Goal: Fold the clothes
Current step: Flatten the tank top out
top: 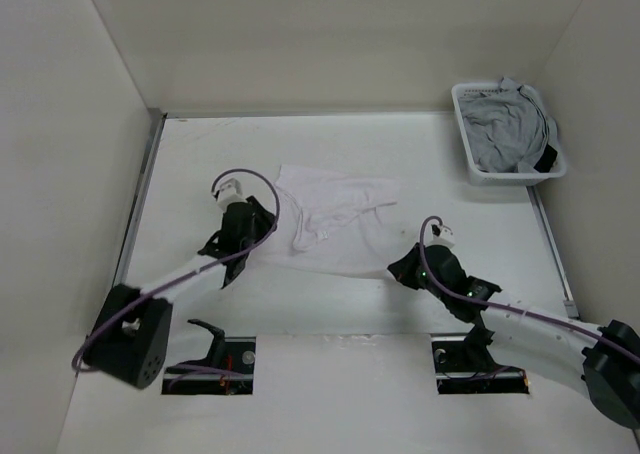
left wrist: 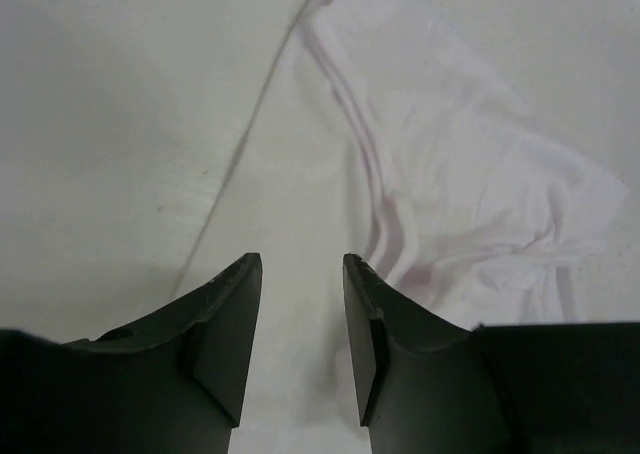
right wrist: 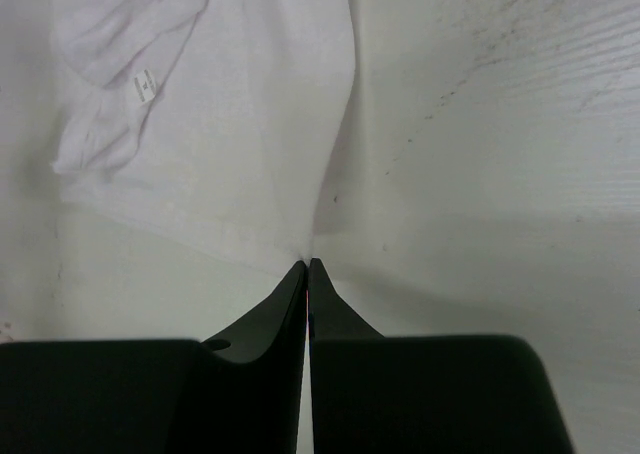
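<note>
The clothes [top: 335,219] are one white thin garment, lying wrinkled and partly doubled over in the middle of the table. My right gripper [top: 393,270] is at the garment's near right corner. In the right wrist view its jaws are pressed together, and the right gripper [right wrist: 308,262] pinches the corner of the clothes [right wrist: 230,124], which rises slightly to the tips. My left gripper [top: 265,224] stands at the garment's left edge. In the left wrist view the left gripper [left wrist: 302,264] is open with nothing gripped, and the clothes [left wrist: 450,174] lie just ahead and to the right.
A white basket [top: 462,124] at the back right holds a grey garment [top: 510,129] with a black patch. White walls close in the table on the left, back and right. Two openings in the near edge hold the arm bases.
</note>
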Controlling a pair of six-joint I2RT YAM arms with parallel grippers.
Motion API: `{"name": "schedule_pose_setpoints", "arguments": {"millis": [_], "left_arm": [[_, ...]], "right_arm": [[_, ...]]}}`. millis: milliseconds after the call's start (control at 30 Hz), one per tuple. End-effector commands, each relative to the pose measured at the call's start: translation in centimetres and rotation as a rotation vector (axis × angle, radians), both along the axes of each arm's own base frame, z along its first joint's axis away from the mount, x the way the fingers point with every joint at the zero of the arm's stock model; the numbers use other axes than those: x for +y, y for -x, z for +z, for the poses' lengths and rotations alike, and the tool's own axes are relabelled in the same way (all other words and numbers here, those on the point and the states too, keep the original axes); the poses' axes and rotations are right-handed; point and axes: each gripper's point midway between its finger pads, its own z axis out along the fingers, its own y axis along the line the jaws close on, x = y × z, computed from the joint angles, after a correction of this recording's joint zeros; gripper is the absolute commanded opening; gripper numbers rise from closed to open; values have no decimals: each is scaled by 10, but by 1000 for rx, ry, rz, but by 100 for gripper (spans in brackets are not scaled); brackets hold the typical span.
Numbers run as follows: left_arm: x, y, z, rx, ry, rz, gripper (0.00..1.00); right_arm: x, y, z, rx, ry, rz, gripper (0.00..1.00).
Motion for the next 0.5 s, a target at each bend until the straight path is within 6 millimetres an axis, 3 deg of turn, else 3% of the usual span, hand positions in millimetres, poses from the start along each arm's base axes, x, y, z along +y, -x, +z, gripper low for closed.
{"name": "schedule_pose_setpoints", "arguments": {"millis": [0, 33, 167, 267, 333, 367, 467], "left_arm": [[37, 47, -20, 85, -24, 74, 36], [47, 67, -29, 133, -21, 99, 36], [61, 109, -42, 235, 4, 136, 35], [54, 124, -47, 302, 46, 147, 34], [58, 134, -60, 379, 33, 175, 34], [57, 136, -65, 399, 30, 179, 30], [57, 126, -59, 359, 37, 191, 38]], "right_arm": [[4, -13, 22, -66, -35, -11, 5], [5, -14, 23, -71, -36, -9, 5], [5, -15, 24, -83, -28, -2, 6], [6, -15, 24, -86, -25, 3, 6], [6, -15, 24, -88, -22, 7, 6], [6, -15, 24, -88, -22, 7, 6], [7, -16, 28, -98, -28, 9, 6]]}}
